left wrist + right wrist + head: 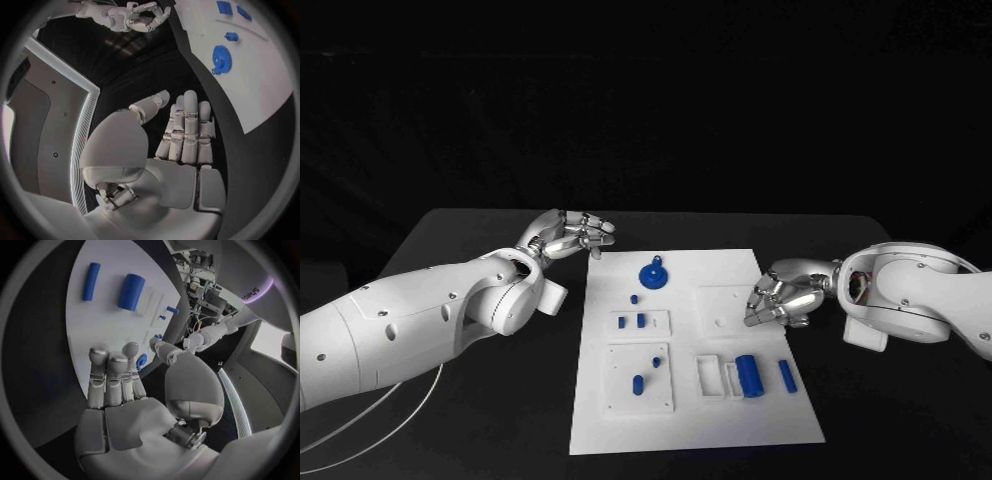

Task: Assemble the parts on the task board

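The task board (692,400) lies in the middle of the black table (459,235), with the blue parts spread over it: a blue gear (653,274) near its far edge, small pegs (640,321) in the middle panels, and a thick blue cylinder (751,376) beside a slimmer rod (788,374) toward the right side. The left hand (568,235) is held off the board's far left corner — nothing is gripped, the fingers loosely curled and apart. The right hand (783,297) is poised over the board's right edge, fingers partly curled and empty. No part appears to be picked yet. For a clean pick, the nearest part is best approached squarely from above, with the fingers closed evenly on its sides.
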